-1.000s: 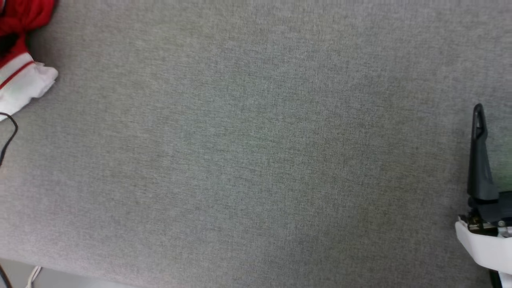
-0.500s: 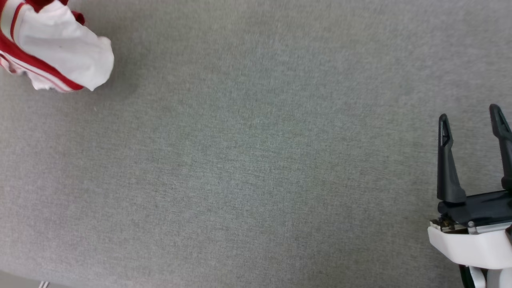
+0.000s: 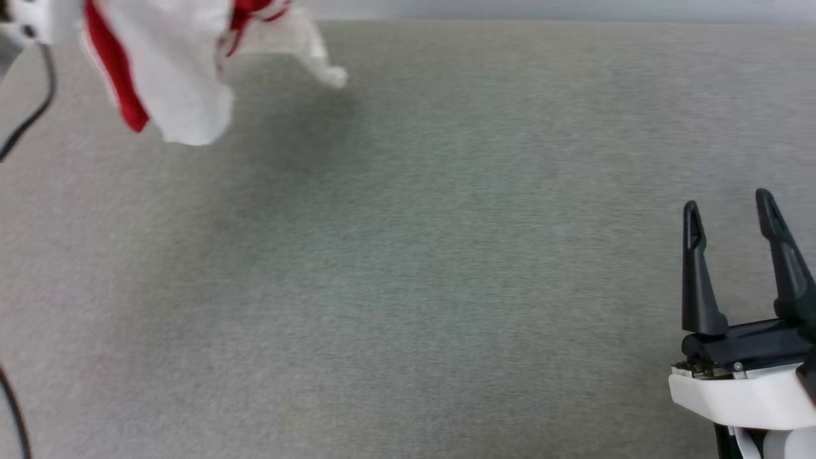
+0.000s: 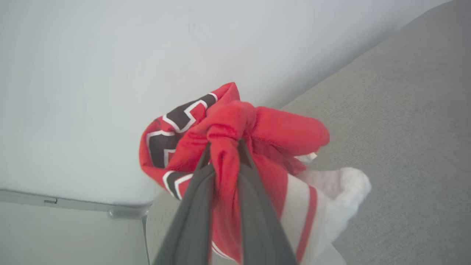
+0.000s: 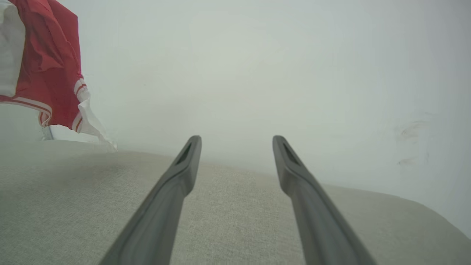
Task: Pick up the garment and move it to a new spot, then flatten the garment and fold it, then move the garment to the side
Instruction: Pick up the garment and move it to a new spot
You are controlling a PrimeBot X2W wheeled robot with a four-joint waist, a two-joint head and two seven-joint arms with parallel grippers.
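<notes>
Red garment (image 4: 283,132), partly cropped, hangs clenched in left tool (image 4: 224,147); right tool (image 5: 237,141) released.

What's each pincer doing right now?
Left pincer: shut on the garment, which hangs bunched above the grey surface.
Right pincer: open, holding nothing.

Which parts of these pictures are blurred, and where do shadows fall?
Head view: the garment is smeared by motion, with a soft shadow on the grey surface beneath; the right gripper is sharp. Left wrist view: the left gripper is soft near the lens, the garment clearer. Right wrist view: even, flat light, the garment slightly hazy.
</notes>
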